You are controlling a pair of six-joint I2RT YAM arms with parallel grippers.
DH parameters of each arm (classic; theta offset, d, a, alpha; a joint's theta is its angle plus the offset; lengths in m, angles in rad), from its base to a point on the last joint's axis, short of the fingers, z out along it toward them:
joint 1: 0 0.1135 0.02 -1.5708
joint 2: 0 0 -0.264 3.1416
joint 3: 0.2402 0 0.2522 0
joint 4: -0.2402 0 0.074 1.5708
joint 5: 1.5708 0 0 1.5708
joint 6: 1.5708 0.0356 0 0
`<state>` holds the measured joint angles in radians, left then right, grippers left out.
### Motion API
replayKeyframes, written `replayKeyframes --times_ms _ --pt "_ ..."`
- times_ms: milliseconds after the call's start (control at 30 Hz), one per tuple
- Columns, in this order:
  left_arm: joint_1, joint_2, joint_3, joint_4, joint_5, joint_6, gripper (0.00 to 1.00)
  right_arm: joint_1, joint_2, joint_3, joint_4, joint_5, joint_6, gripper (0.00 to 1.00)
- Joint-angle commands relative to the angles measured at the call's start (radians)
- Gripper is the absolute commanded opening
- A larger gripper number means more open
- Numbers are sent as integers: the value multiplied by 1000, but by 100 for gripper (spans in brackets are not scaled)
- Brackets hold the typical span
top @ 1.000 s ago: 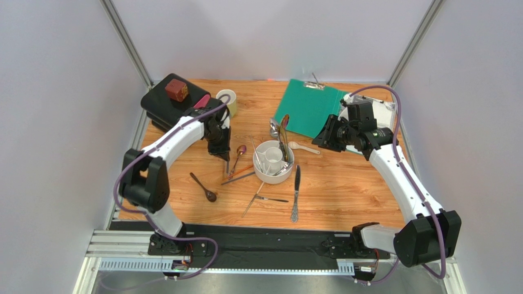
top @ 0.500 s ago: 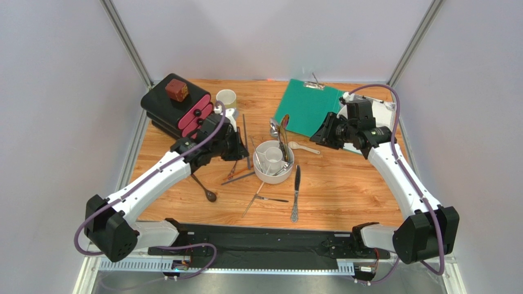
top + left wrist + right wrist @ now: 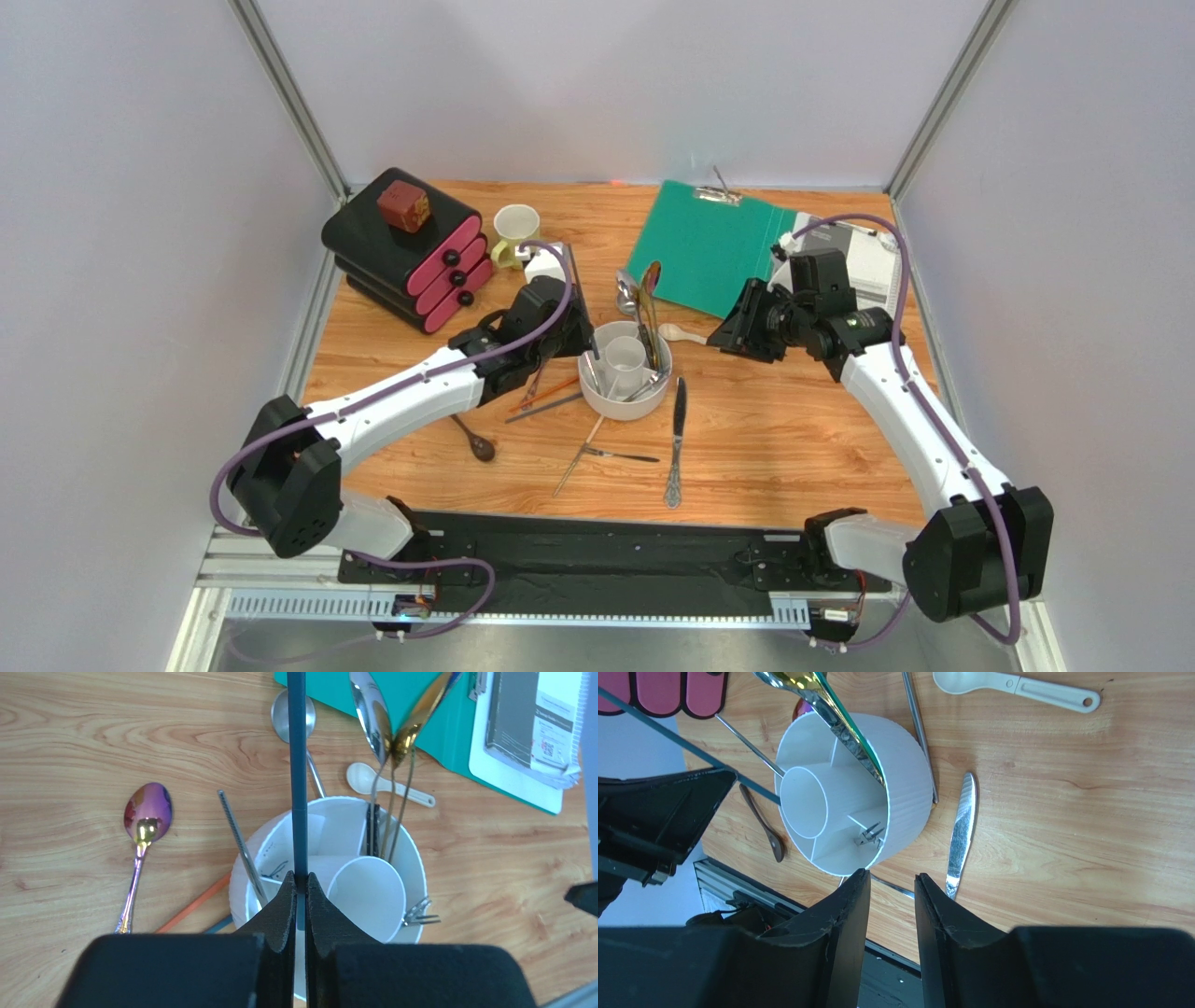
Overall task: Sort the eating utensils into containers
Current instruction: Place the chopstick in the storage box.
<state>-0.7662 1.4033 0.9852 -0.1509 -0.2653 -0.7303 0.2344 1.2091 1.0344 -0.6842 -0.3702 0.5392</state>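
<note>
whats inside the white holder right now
In the white holder, a gold spoon and a silver spoon stand in one compartment, a thin silver chopstick leans in another, fork tines show in a third. The centre cup looks empty. Walls hide the utensils' lower ends.

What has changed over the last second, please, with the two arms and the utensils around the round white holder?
The left gripper, shut on a slim dark chopstick, swung it rightward from farther left on the table up to the rim of the round white partitioned holder. The right gripper, open and empty, edged slightly left. The holder, the spoons in it and the silver knife on the table stayed put.
</note>
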Motion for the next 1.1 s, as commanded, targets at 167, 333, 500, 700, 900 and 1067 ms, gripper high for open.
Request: replayKeyframes --times_ms 167,333,500,700,900,1067 --pt "-53 25 -37 65 -97 -23 0 14 -75 -50 -9 -10 -1 35" --pt "-73 46 -43 62 -94 -27 0 14 -98 -60 -9 4 1 35" --pt "-90 66 -39 7 -101 -47 0 13 -143 -91 -8 14 13 35" --pt "-94 77 -60 -13 -103 -90 2 11 -160 -94 -11 24 11 36" --pt "-105 95 -43 -71 -104 -112 20 13 -152 -82 -12 19 15 35" --pt "-127 53 -59 -93 -149 -113 38 11 -148 -91 3 19 11 35"
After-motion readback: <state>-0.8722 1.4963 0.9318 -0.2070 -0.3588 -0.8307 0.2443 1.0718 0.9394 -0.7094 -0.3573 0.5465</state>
